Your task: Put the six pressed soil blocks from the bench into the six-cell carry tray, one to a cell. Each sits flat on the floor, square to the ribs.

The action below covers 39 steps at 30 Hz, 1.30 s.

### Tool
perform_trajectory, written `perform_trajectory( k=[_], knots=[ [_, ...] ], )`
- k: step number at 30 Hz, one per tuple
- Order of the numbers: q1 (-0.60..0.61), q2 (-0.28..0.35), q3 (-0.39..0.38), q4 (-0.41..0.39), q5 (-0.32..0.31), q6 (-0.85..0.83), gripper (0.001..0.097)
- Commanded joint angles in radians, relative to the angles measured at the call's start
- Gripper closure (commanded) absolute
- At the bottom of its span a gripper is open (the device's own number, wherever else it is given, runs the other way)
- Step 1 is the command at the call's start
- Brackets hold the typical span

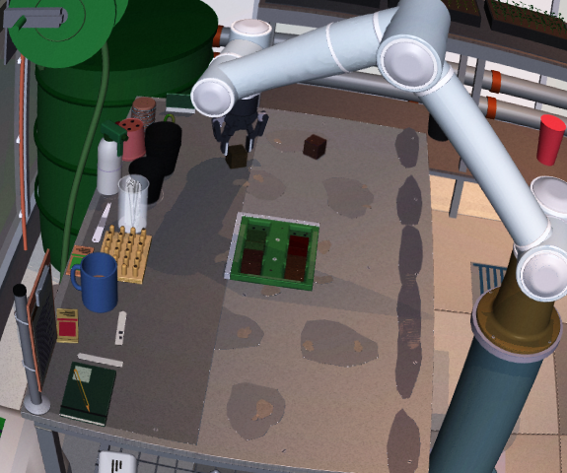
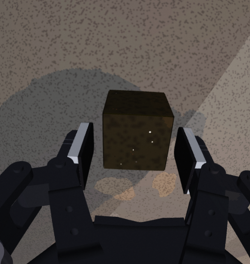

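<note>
A dark olive-brown soil block point(image 1: 235, 156) point(image 2: 137, 130) sits on the bench near its far side. My gripper point(image 1: 238, 144) point(image 2: 134, 157) is open and holds nothing. It hangs just above the block, with a finger on each side of it. A second, reddish-brown block point(image 1: 314, 146) lies on the bench to the right. The green six-cell carry tray point(image 1: 274, 251) stands at the bench's middle. Several of its cells hold blocks. The two middle cells look empty.
A green barrel point(image 1: 120, 102) stands off the bench's far left corner. Black pots point(image 1: 156, 152), a spray bottle point(image 1: 109, 163), a glass beaker point(image 1: 133, 203), a wooden peg rack point(image 1: 126, 253) and a blue mug point(image 1: 97, 281) line the left edge.
</note>
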Motion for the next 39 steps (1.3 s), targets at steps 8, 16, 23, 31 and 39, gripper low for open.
perform_trajectory(
  k=[8, 16, 23, 31, 39],
  knots=[
    [0.0, 0.009, -0.005, 0.0, 0.014, 0.0, 0.0381],
    [0.0, 0.009, -0.005, 0.0, 0.014, 0.0, 0.0441],
    [0.0, 0.009, -0.005, 0.0, 0.014, 0.0, 0.0581],
    [0.0, 0.009, -0.005, 0.0, 0.014, 0.0, 0.0741],
    [0.0, 0.009, -0.005, 0.0, 0.014, 0.0, 0.0901]
  ],
)
